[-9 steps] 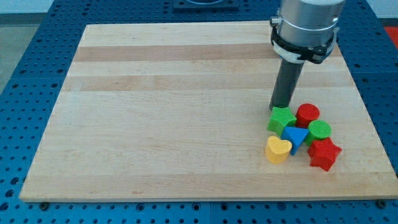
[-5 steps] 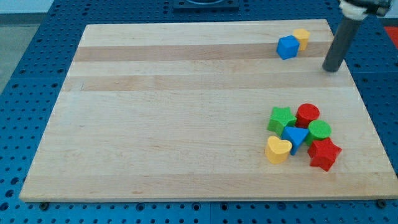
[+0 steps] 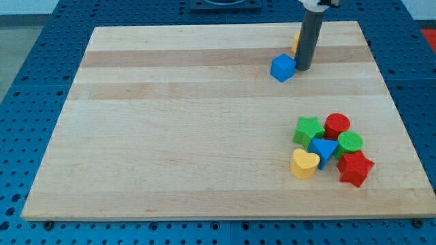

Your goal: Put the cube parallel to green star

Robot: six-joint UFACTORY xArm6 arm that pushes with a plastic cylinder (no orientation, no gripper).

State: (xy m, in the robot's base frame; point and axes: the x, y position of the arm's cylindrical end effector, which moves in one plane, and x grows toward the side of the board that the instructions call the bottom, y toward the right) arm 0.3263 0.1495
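The arm carries no claw. Its tip (image 3: 303, 69) touches the blue cube (image 3: 283, 68) on the right, well above the green star (image 3: 308, 131). A push off-centre could spin the cube or send it into the cluster.

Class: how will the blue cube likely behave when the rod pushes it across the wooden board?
The blue cube sits flat on one face, so it should slide, not roll. It looks small and rigid, probably light. My tip meets it at its right side in the view; an off-centre push may turn it on the smooth board.
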